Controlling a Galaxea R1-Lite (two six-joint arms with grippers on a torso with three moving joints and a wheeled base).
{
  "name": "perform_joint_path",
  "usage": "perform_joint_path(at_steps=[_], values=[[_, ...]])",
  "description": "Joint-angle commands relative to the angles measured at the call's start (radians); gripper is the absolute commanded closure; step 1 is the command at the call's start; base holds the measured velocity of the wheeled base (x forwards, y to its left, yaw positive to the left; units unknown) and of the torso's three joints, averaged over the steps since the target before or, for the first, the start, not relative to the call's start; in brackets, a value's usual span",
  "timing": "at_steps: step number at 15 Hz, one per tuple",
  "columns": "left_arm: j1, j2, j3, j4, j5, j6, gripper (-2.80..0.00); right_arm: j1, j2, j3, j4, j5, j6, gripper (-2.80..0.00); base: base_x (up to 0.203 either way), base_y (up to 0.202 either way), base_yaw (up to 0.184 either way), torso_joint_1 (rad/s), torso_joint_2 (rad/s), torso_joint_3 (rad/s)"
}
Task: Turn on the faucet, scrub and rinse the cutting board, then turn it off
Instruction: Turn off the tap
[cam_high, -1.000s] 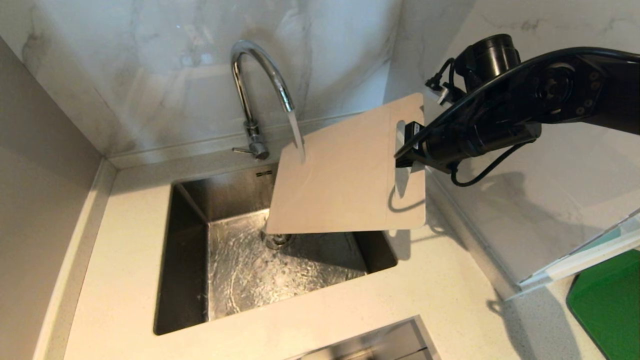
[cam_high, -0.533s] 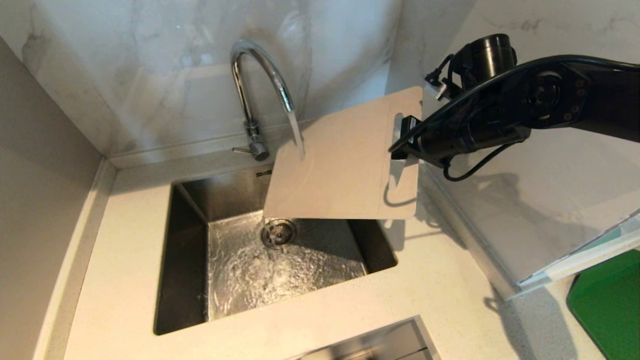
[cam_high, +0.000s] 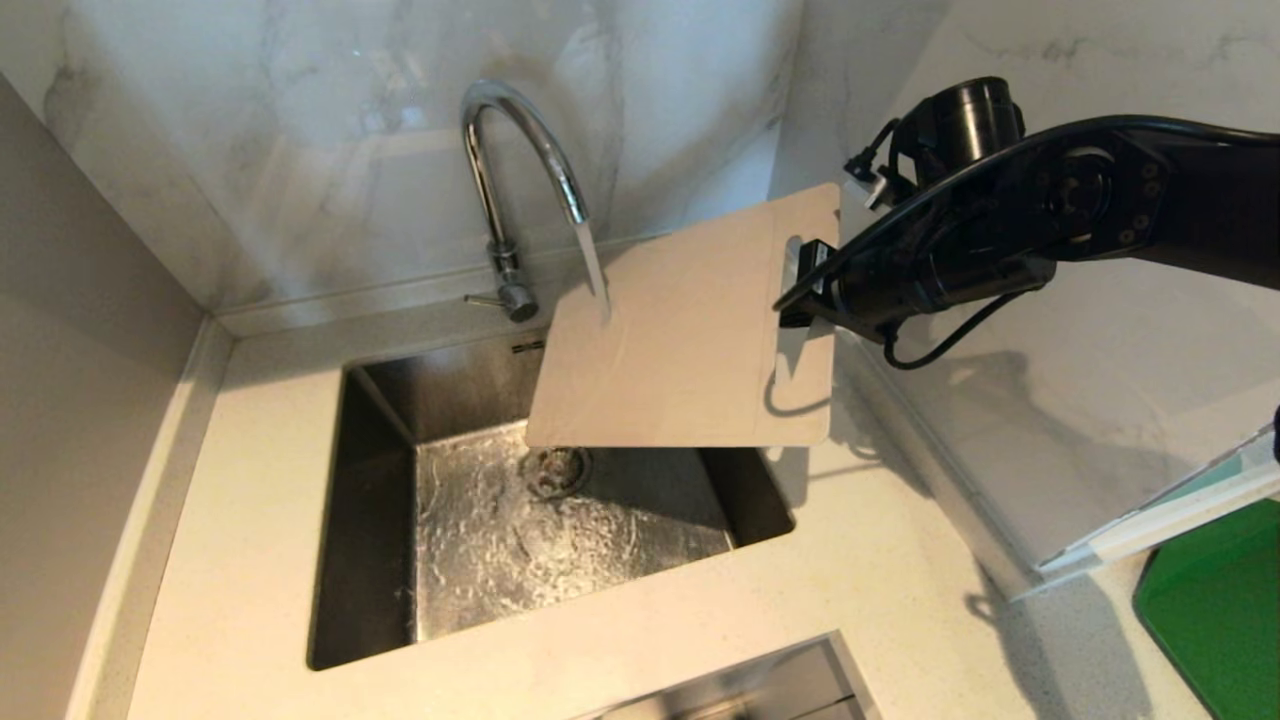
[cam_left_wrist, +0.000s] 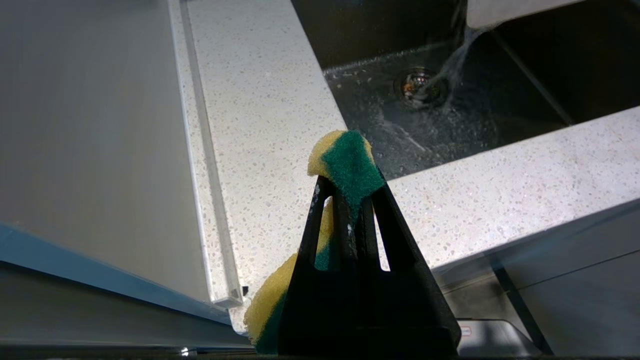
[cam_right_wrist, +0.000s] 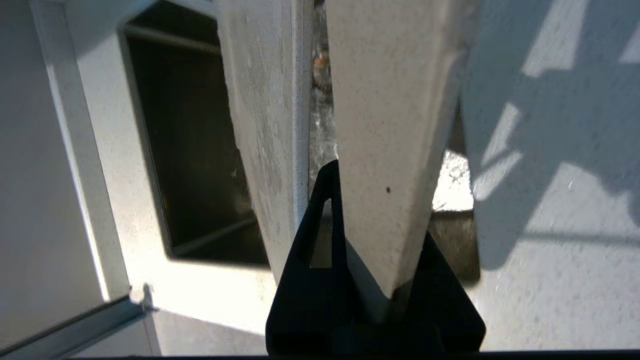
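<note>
Since a second ago the cutting board (cam_high: 680, 340) has shifted a little left under the spout; the drain (cam_high: 556, 470) shows half-uncovered below it. Head camera itself has not shifted.

Right gripper (cam_high: 800, 285) pinches the board at its handle end, fingers through or beside the slot, jaws closed tight on the thin plastic. Board is held clear of the counter, tilted, its near-left corner lowest over the sink (cam_high: 370, 520). In the right wrist view the board's edge (cam_right_wrist: 390, 150) runs away from the closed fingers, sink opening beside it.

Faucet (cam_high: 520, 180) is running. Stream leaves the spout and lands on the board's upper face near its left edge. Water runs off the low corner; the left wrist view shows it falling toward the drain (cam_left_wrist: 417, 87). Sink floor is wet and rippled.

Small side lever at the faucet base points left, toward the wall side.

Left gripper (cam_left_wrist: 345, 195) sits outside the head view, in front of the countertop (cam_left_wrist: 260, 115) edge. Jaws clamped shut on a yellow-and-green sponge (cam_left_wrist: 347, 165), green scouring face folded over the fingertips.

Green mat (cam_high: 1215, 600) at far right, on the counter.
</note>
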Motion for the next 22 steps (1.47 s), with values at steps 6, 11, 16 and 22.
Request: perform_joint_path(at_steps=[6, 11, 16, 22], values=[[0.000, 0.001, -0.002, 0.003, 0.002, 0.002, 0.00, 0.120, -0.079, 0.070, 0.109, 0.000, 0.040, 0.00, 0.000, 0.000, 0.000, 0.000, 0.00, 0.000], [0.000, 0.011, -0.072, 0.025, 0.004, 0.009, 0.00, 0.222, -0.130, 0.151, 0.109, -0.003, 0.063, 0.00, 0.000, 0.000, 0.000, 0.000, 0.00, 0.000], [-0.001, 0.284, -0.423, 0.177, -0.006, 0.006, 0.00, 0.288, -0.139, 0.160, 0.109, -0.026, 0.063, 0.00, 0.000, 0.000, 0.000, 0.000, 0.00, 0.000], [-0.001, 0.680, -0.764, 0.199, -0.023, 0.008, 0.00, 0.356, -0.129, 0.161, 0.107, -0.028, 0.058, 0.00, 0.000, 0.000, 0.000, 0.000, 0.00, 0.000]])
